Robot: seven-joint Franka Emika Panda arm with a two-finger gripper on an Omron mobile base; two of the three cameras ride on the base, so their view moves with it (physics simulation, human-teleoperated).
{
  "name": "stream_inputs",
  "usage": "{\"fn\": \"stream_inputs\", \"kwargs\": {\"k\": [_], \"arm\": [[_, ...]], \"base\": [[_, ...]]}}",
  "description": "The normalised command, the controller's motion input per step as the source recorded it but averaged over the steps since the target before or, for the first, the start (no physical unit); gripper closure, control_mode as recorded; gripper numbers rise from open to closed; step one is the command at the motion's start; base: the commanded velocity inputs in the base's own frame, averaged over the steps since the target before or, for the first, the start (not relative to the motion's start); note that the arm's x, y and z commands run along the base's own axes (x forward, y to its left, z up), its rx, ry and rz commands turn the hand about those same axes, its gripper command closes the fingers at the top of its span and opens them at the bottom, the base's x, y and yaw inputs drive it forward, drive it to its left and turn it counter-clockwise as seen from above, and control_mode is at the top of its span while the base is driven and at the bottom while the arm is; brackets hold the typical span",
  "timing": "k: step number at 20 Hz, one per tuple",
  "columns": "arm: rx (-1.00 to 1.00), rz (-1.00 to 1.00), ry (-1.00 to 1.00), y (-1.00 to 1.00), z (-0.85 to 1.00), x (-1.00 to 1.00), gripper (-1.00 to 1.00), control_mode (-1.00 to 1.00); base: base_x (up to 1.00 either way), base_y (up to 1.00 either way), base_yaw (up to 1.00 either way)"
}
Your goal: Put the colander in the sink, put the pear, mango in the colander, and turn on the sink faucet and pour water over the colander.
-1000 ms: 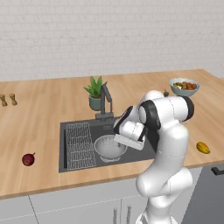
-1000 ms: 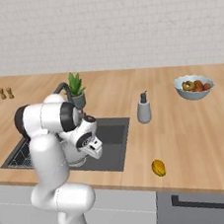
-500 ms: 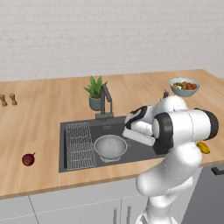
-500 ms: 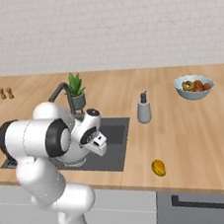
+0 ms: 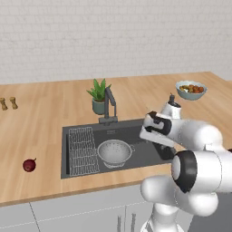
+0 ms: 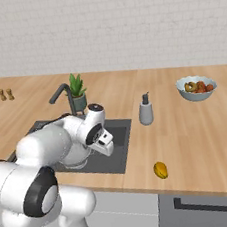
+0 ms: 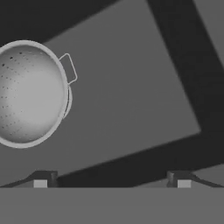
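Note:
The silver colander [image 5: 114, 152] stands upright in the dark sink [image 5: 139, 157], right of the wire rack [image 5: 83, 149]. In the hand view the colander [image 7: 28, 94] lies at the left on the sink floor [image 7: 131, 87]. My gripper [image 7: 111, 181] hangs open and empty over the right half of the basin, apart from the colander; in the base views the hand [image 5: 152, 133] [image 6: 106, 144] is low over the sink. The dark red pear [image 5: 29, 165] lies on the counter left of the sink. The mango [image 6: 160, 169] lies near the counter's front edge on the right. The faucet [image 5: 108, 102] stands behind the basin.
A potted plant [image 5: 99, 97] stands next to the faucet. A grey soap bottle [image 6: 145, 111] sits right of the sink, and a pale bowl of fruit [image 6: 197, 87] further back right. Two small shakers [image 5: 8, 103] stand at the far left.
The arm has swung right, off the colander and across the basin. The colander stays put in the sink. The jaws have spread a touch wider.

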Motion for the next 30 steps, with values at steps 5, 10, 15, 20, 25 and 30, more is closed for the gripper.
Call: {"fn": "stream_inputs", "kwargs": {"k": [5, 10, 15, 20, 25, 30], "arm": [[-0.24, 0.17, -0.14, -0.51, 0.49, -0.69, -1.00, -1.00], [-0.33, 0.18, -0.20, -0.72, 0.25, -0.51, -1.00, -1.00], [-0.22, 0.18, -0.16, -0.88, 0.03, -0.32, -1.00, -1.00], [-0.01, 0.04, 0.10, -0.79, 0.23, -0.14, -1.00, -1.00], [0.00, 0.00, 0.20, -0.76, 0.24, -0.10, -1.00, -1.00], [0.04, 0.00, 0.32, -0.65, 0.21, 0.03, -1.00, -1.00]], "base": [[0.00, 0.00, 0.00], [0.00, 0.00, 0.00], [0.00, 0.00, 0.00], [0.00, 0.00, 0.00], [0.00, 0.00, 0.00], [0.00, 0.00, 0.00]]}}
